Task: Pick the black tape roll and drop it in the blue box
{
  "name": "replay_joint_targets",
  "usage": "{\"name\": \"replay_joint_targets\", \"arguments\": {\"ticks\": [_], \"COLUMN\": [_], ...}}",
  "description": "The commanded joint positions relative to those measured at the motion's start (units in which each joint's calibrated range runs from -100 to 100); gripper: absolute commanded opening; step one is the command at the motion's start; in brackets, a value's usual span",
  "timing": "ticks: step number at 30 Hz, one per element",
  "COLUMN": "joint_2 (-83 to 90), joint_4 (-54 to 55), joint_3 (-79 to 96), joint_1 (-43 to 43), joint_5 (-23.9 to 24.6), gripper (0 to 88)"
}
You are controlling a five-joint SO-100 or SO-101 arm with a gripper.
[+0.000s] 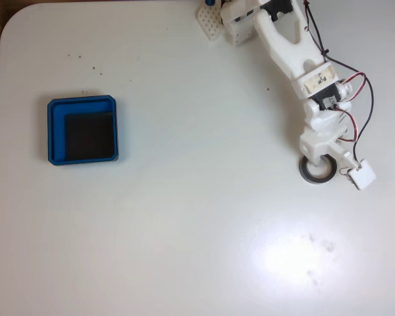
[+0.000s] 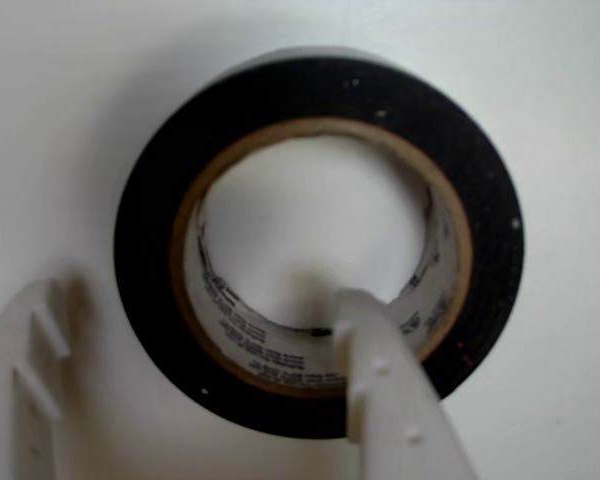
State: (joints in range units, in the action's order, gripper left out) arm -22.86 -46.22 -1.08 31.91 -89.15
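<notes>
Gripper [image 2: 220, 370] spread astride the black tape roll [image 2: 320, 240], one finger [image 2: 380, 380] inside its core, the other outside; roll flat on white table [image 1: 184, 217], partly hidden under gripper overhead; core print illegible; blue box [image 1: 83, 130] well left of roll.

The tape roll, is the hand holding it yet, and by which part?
Not yet. The hand straddles the tape roll wall, one finger inside the hole, one outside, not clamped.
</notes>
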Motion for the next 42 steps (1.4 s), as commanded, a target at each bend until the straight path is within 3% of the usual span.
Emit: {"name": "replay_joint_targets", "arguments": {"ticks": [1, 42], "joint_2": [0.5, -1.5], "joint_4": [-0.3, -0.3], "joint_3": [-4.0, -4.0], "joint_1": [0.3, 0.3], "joint_5": [-0.2, -0.1], "gripper": [24.9, 24.0]}}
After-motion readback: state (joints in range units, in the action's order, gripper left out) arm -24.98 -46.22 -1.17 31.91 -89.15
